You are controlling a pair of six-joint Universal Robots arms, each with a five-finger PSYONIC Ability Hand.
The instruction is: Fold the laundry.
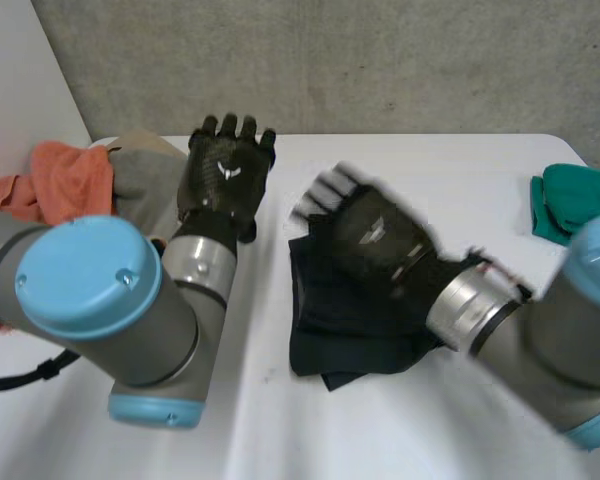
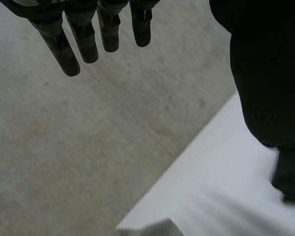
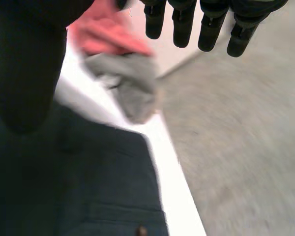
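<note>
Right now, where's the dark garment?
In head view the dark garment lies at the middle of the table, beneath the right hand, with the left hand to its left and the green cloth far right.

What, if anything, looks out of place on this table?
Nothing spilled or damaged. The dark garment beneath the right hand lies askew, a layer poking out at its near edge. An orange cloth and grey cloth sit heaped at the far left corner of the table, a green cloth at its right edge.

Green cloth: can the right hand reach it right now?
Probably yes. The right hand is open over the dark garment, and only bare table lies between it and the green cloth.
</note>
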